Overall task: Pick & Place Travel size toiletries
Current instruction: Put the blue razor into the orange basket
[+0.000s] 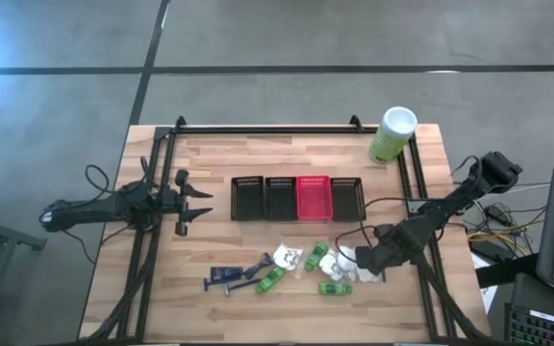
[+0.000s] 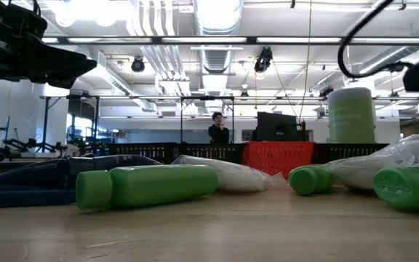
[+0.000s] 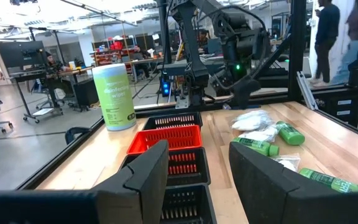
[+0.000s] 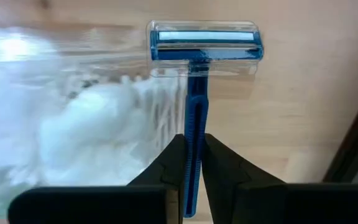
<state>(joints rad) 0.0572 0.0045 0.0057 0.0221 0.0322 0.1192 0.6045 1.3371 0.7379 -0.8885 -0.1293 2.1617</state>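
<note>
- Right tool (image 4: 191,163): you have it clenched on the handle of a blue razor (image 4: 194,112), whose capped head points away from the fingers.
- Just beside that tool lies a white packet (image 4: 86,134), resting on the bench (image 1: 287,308).
- Green bottles (image 1: 333,288) and more razors (image 1: 224,276) lie on the bench near the right tool, on its left-arm side.
- Baskets (image 1: 297,198): a row of black ones with one red stands beyond the toiletries.
- Left tool (image 3: 197,177): you have it released, holding nothing, well apart from the toiletries, level with the basket row.

Glossy plastic razor (image 4: 194,118) (blue) over matt wooden table (image 4: 303,106).
</note>
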